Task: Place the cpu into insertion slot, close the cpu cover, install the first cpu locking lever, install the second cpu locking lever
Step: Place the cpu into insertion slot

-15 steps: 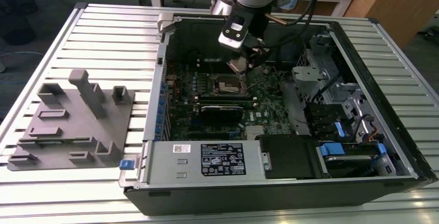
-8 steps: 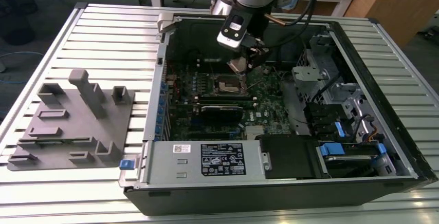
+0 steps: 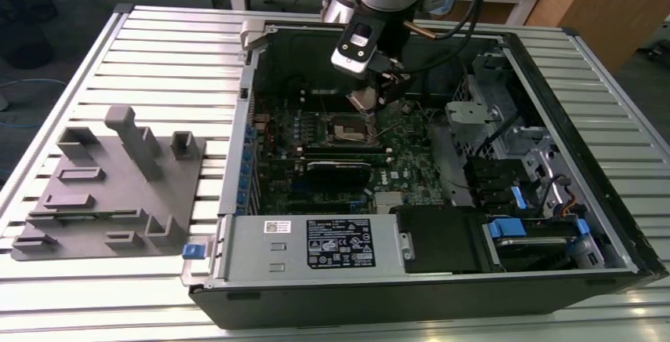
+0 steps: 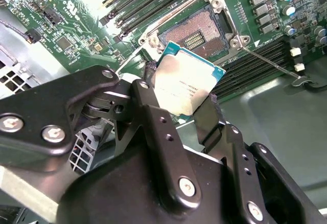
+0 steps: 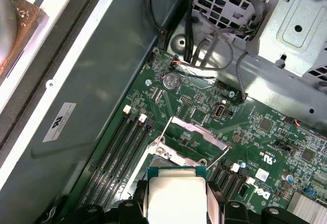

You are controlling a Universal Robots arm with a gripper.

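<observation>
The jaws pinch the cpu (image 4: 186, 83) by opposite edges, underside free, tilted just above the insertion slot (image 4: 204, 32) mid-motherboard (image 4: 76, 9). The cpu cover (image 5: 199, 131) stands swung up, so the slot lies open.

exterior view: bright, even room light from above; pale ribs of the slatted desk (image 3: 125, 52) near washed out.
case (image 3: 419, 303): inside darker than the desk, far wall under the arm in shadow.
second wrist view: blown-white patch on the motherboard (image 4: 76, 14); cpu (image 4: 186, 83) lid glares pale.
first wrist view: cpu (image 5: 176, 198) lid washed out by reflection; cpu cover (image 5: 196, 132) throws a bright streak.
shadows: soft, no hard edges.
</observation>
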